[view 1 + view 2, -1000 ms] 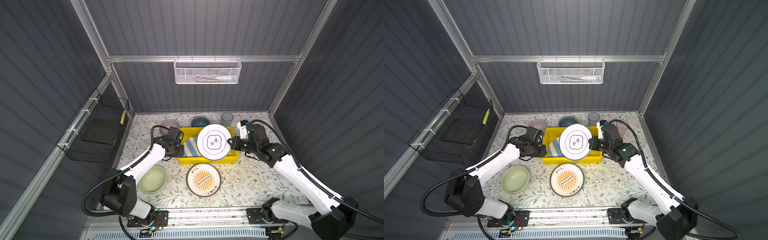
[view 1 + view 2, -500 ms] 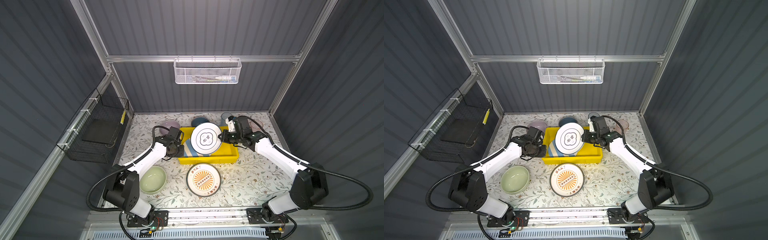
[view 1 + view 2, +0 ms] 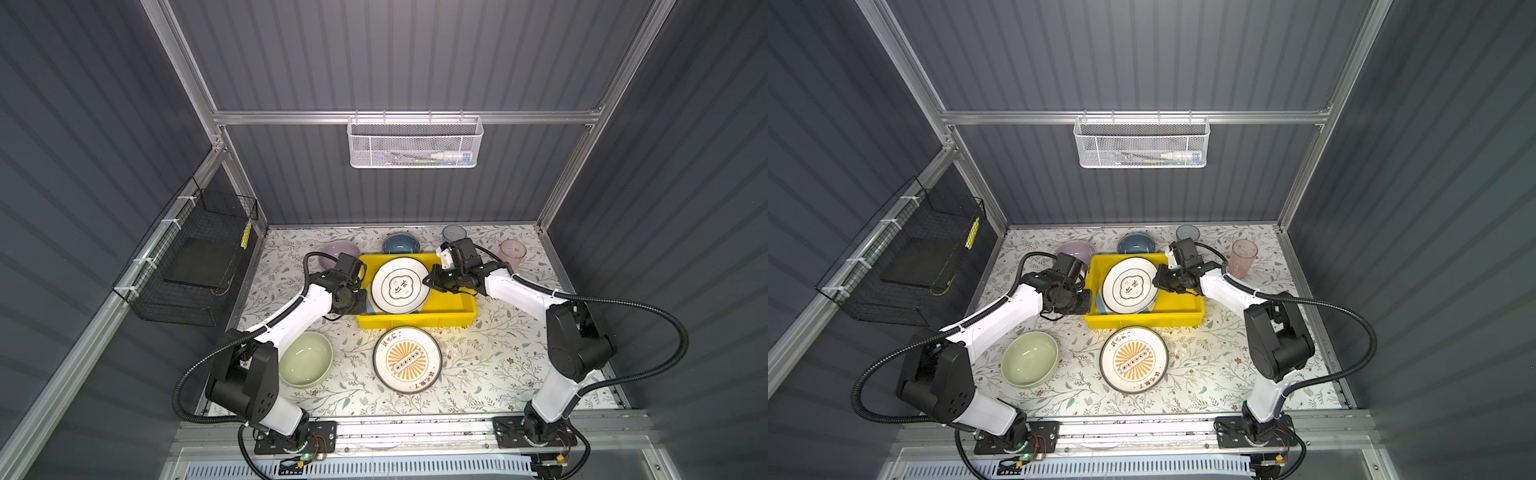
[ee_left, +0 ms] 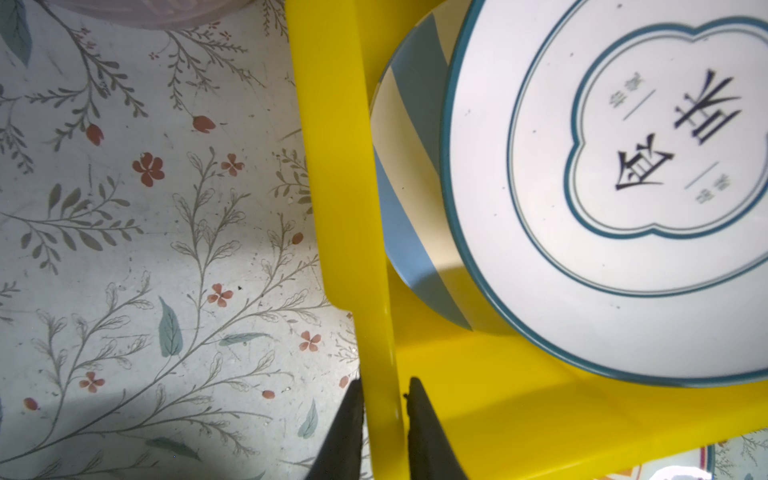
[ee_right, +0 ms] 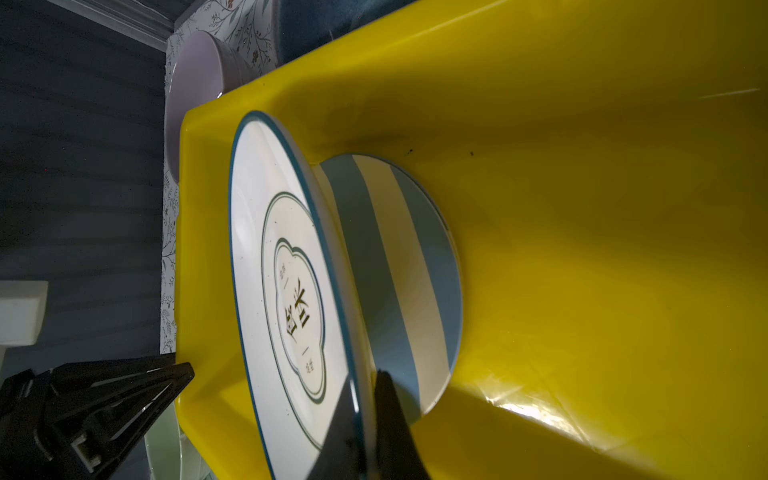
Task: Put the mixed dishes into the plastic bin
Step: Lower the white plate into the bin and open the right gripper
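- Nearest to the robot's base, a round white plate with a dark lettered rim and an orange sunburst (image 3: 407,359) and a pale green ceramic bowl (image 3: 306,359) lie on the flowered table (image 3: 478,374). They are outside the bin, so I judge that they wait for their turn.
- Behind them stands the shallow rectangular yellow plastic bin (image 3: 415,321). The left gripper (image 4: 384,384) has one finger on each side of the bin's end wall and pinches it. This is probably to keep the light bin from sliding while a plate goes in.
- Inside the bin, a round blue-white striped plate (image 5: 399,270) lies flat on the floor.
- Over it, the right gripper (image 5: 365,378) is closed on the rim of a round white plate with a dark teal rim (image 3: 400,285). This plate is held tilted, I think so that it can be lowered onto the striped one. Whether its far edge touches anything, I cannot tell.
- Farthest, near the back wall and outside the bin, stand a lilac bowl (image 3: 338,251), a dark blue bowl (image 3: 400,244) just behind the bin, a translucent blue tumbler (image 3: 454,232) and a translucent pink tumbler (image 3: 512,251).
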Controlling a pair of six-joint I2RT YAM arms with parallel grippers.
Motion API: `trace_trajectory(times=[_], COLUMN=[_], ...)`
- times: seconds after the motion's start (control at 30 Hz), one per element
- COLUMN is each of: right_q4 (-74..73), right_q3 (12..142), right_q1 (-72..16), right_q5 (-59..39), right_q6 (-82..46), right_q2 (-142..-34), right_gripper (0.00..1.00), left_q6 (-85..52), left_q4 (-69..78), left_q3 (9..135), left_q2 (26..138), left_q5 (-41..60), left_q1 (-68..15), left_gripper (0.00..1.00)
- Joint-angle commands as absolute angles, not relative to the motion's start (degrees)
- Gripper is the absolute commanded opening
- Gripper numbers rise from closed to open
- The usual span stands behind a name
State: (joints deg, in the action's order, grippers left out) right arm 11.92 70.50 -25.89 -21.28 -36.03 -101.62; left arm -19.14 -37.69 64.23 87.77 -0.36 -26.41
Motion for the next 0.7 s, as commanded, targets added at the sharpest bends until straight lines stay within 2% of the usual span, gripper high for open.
trace_trajectory(times=[0.0, 0.67], right_q4=[7.15, 2.35], right_q3=[70.71, 71.12], right_q1=[-25.88, -26.46], right_q5=[-23.99, -26.64], right_q6=[-37.57, -40.18], right_q2=[-102.28, -111.14], right_gripper=[0.0, 0.02], left_q6=[-19.89, -20.48], left_q4=[-37.97, -38.32], left_q3=[64.68, 65.5], left_q2=[87.77, 86.44], left_q5=[1.29, 1.89], left_q1=[-26.19, -26.19], left_gripper=[0.21, 0.19])
